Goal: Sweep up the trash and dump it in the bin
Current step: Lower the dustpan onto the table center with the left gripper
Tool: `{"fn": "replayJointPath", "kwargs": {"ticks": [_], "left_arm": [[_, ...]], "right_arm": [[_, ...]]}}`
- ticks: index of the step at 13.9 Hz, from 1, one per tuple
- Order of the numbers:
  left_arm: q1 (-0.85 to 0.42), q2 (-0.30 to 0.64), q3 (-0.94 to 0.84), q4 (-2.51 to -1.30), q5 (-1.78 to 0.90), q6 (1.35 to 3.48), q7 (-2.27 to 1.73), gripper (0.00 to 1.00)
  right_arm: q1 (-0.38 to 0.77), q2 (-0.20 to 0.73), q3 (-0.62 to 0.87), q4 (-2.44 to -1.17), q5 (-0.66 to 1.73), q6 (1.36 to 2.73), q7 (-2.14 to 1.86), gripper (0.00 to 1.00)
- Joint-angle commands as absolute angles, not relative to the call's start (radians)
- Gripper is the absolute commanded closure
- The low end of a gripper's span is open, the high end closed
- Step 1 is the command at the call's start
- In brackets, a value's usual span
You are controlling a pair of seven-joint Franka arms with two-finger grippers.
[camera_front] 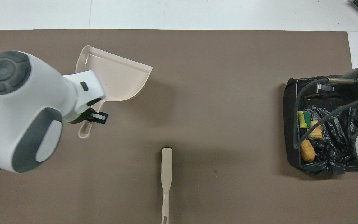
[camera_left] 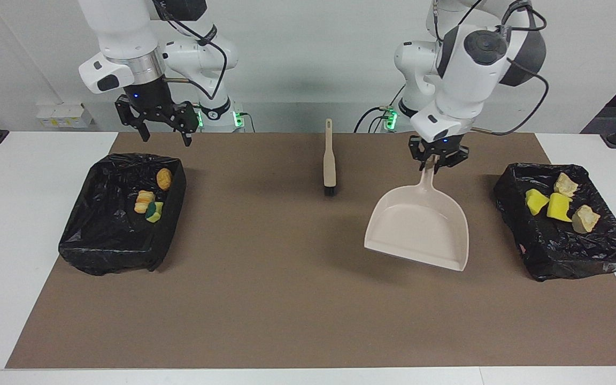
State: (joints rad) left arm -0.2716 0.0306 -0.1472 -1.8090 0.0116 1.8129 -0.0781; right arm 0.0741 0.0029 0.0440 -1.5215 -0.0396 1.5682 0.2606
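Trash now lies in two black-lined bins and none shows on the brown mat: four scraps, yellow sponge chunks and tan pieces, sit in the bin at the left arm's end of the tabletop; three more scraps sit in the bin at the right arm's end; left tool is clenched on the handle of the beige dustpan, which hangs empty over the mat between the brush and the left-end bin, mouth tilted down and pointing away from the robots; brush lies untouched on the mat mid-table, handle toward the robots, bristles away; right tool hangs with fingers spread and nothing in them, above the part of its bin away from the robots, waiting; judgement: dumping looks finished, step in hand is setting the pan down; to do it well, lower slowly until the lip meets the mat, level the pan so it rests flat before letting go, keep it well apart from brush and bin so nothing is knocked; release only once the pan is fully supported, then lift straight up clear of the handle.
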Motion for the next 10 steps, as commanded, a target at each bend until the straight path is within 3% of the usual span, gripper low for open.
{"fn": "replayJointPath", "kwargs": {"ticks": [1,5,10], "left_arm": [[-0.406,0.115,-0.126,-1.825,-0.008,1.931,-0.268,1.0],[-0.501,0.244,-0.126,-1.825,-0.008,2.134,-0.359,1.0],[-0.549,0.298,-0.126,-1.853,-0.008,2.247,-0.52,1.0]], "right_arm": [[0.072,-0.005,0.04,-1.525,-0.02,1.559,0.247,0.0],[0.061,-0.003,0.038,-1.525,-0.02,1.559,0.249,0.0],[0.046,-0.003,0.035,-1.526,-0.02,1.562,0.249,0.0]]}}
